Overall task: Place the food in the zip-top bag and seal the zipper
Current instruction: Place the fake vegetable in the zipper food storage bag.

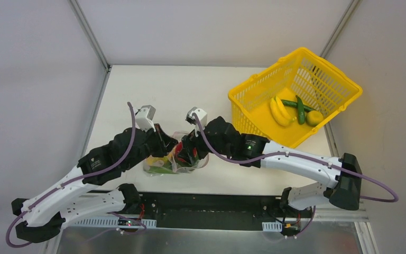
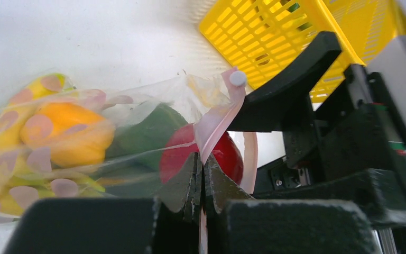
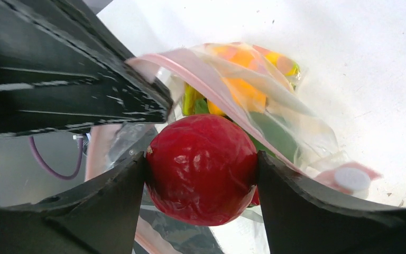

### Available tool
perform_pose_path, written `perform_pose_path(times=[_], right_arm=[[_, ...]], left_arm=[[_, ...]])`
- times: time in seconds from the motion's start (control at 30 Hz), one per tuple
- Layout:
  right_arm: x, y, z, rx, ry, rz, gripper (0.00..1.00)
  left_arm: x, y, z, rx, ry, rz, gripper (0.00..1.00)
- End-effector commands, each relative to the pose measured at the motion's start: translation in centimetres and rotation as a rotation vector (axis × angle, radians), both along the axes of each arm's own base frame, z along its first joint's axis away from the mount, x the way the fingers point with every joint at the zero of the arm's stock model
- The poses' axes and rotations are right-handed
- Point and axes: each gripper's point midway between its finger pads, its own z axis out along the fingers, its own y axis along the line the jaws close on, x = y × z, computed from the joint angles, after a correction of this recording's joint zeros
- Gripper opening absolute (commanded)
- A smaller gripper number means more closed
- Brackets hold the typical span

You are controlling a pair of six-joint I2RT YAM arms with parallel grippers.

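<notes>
The clear zip-top bag (image 1: pixel 172 161) lies between my two grippers near the table's front, with orange pepper (image 2: pixel 66 132) and green pepper (image 2: pixel 148 129) inside. My left gripper (image 2: pixel 202 169) is shut on the bag's pink zipper strip (image 2: pixel 214 124), holding the mouth up; it shows in the top view (image 1: pixel 161 143). My right gripper (image 3: pixel 202 169) is shut on the red tomato (image 3: pixel 202 168) at the bag's mouth; it shows in the top view (image 1: pixel 190 145). The tomato also shows in the left wrist view (image 2: pixel 227 153). The zipper strip (image 3: pixel 190 66) runs just behind the tomato.
A yellow mesh basket (image 1: pixel 254 90) stands at the back right, holding a yellow banana bunch (image 1: pixel 280 111), slim green pods (image 1: pixel 300 108) and a yellowish piece (image 1: pixel 314 117). The basket also shows in the left wrist view (image 2: pixel 264 37). Grey walls enclose the table.
</notes>
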Motion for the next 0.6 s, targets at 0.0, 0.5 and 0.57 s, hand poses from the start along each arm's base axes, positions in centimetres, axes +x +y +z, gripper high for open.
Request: perform_pose_path(times=[0.0, 0.5, 0.57], right_arm=[[0.4, 1.4, 3.7, 0.108, -0.037, -0.006, 0.68], [-3.3, -1.4, 10.8, 0.335, -0.051, 0.113, 0.93], [-2.7, -2.9, 11.0, 0.344, -0.083, 0.057, 0.93]], left_arm=[[0.2, 0.7, 3.1, -0.105, -0.064, 0.032, 0.00], [0.2, 3.2, 2.7, -0.107, -0.088, 0.110, 0.00], [0.2, 3.5, 2.6, -0.105, -0.090, 0.121, 0.00]])
